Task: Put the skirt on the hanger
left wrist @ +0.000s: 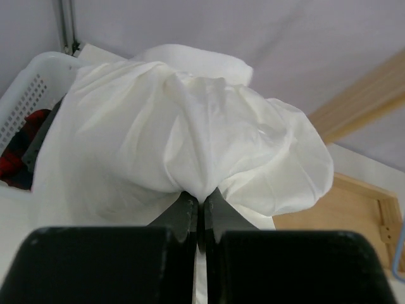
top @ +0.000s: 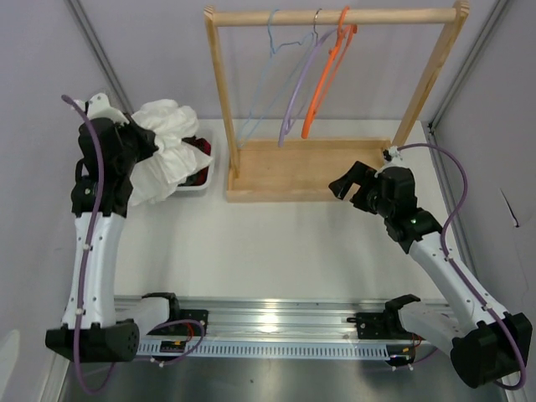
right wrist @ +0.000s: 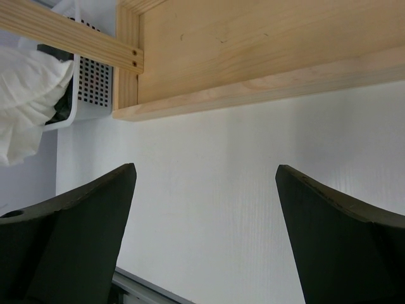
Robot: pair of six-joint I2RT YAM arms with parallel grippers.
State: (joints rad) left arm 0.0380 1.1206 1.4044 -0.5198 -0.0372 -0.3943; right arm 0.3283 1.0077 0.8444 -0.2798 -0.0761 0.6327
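Observation:
The white skirt (top: 167, 146) hangs bunched from my left gripper (top: 144, 144), lifted above the white basket (top: 205, 177) at the far left. In the left wrist view my left gripper (left wrist: 202, 197) is shut on a fold of the skirt (left wrist: 190, 133). The orange hanger (top: 325, 75) hangs on the wooden rack's top rail (top: 335, 17), rightmost of three hangers. My right gripper (top: 345, 182) is open and empty above the table in front of the rack base. Its fingers (right wrist: 101, 202) stand wide apart in the right wrist view, with the skirt (right wrist: 28, 95) at the left edge.
A lilac hanger (top: 300, 88) and a pale blue wire hanger (top: 268, 84) hang left of the orange one. The wooden rack base (top: 310, 167) lies at the back middle. The basket holds red and dark cloth (top: 199, 159). Grey walls close both sides.

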